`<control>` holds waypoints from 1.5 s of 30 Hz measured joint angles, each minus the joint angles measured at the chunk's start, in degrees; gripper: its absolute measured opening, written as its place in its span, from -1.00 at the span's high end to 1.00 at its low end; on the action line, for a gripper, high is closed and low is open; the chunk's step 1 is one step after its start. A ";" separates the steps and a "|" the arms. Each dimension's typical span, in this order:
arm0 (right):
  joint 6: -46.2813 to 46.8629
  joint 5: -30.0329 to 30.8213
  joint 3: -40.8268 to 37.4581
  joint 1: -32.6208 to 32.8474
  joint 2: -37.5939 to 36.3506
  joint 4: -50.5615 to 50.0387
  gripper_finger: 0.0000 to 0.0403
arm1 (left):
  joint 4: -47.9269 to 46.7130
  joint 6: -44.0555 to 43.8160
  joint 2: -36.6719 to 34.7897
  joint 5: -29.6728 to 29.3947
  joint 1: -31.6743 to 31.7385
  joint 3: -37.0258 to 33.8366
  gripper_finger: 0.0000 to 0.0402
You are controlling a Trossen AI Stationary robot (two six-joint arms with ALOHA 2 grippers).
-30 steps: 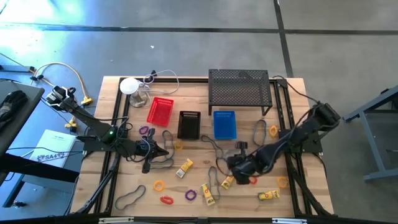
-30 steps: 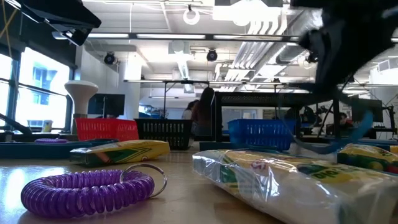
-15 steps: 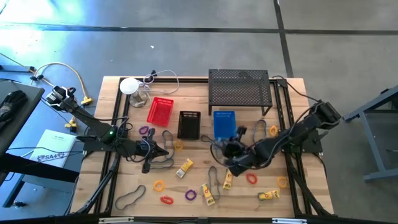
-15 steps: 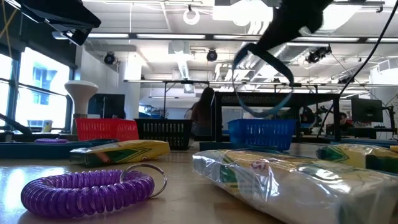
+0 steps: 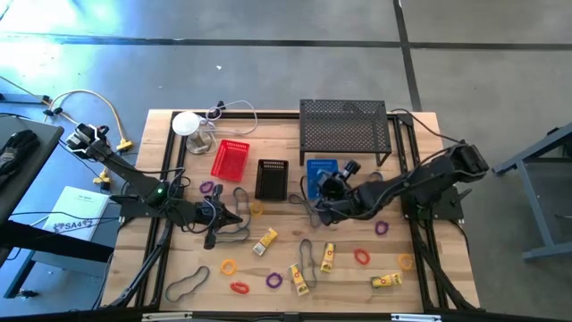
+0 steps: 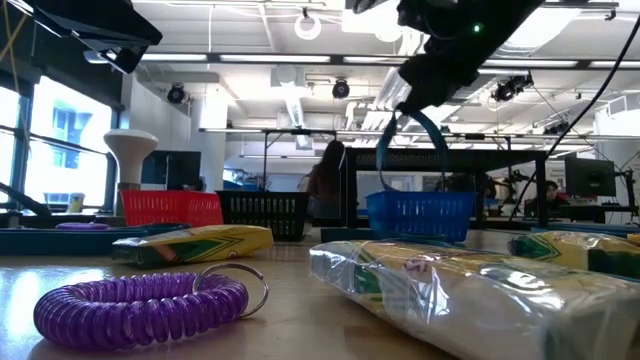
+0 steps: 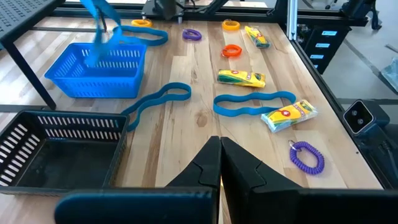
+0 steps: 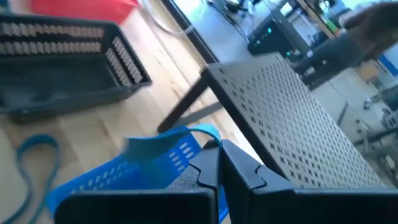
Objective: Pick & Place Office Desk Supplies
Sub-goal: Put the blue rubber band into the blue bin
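We've got the right gripper (image 5: 329, 190) up over the blue basket (image 5: 323, 179), jaws clamped tight on a blue rubber-band loop (image 6: 411, 150). In the low view the loop hangs straight down from the jaws with its bottom just above the basket's rim, so we read this as lining up a drop: held high to let the slack band clear the rim and fall inside.

The left gripper (image 5: 225, 217) waits high over the counter (image 5: 277, 259), out past the black basket (image 5: 272, 179) from the blue one, jaws pressed together on nothing.

Room around the blue basket is tight on the far side: the black wire-mesh shelf (image 5: 345, 130) stands just behind it, and the right wrist view shows the shelf's leg close beside the basket's corner. A swing that way could catch the loop or the arm. The black basket sits just beside the blue one and the red basket (image 5: 230, 159) lies beyond that, so a loose release could land in the wrong bin.

The near side of the blue basket is the open ground. More loops (image 7: 254, 104), yellow crayon packs (image 7: 240, 77) and small coil rings (image 7: 306, 157) lie scattered there, some close together, none yet binned as far as we can see.
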 joint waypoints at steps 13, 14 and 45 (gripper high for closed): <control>15.20 -7.77 -0.83 -5.48 1.19 -0.46 0.99 | 0.00 -0.22 0.00 0.00 0.00 0.00 1.00; 16.77 -9.10 -0.92 -5.94 1.31 -0.92 0.99 | 0.00 -0.58 0.00 0.00 0.01 0.00 1.00; 20.06 -27.92 -0.85 -10.71 7.23 -1.41 0.55 | -0.37 -3.42 0.02 0.00 -0.26 -0.04 1.00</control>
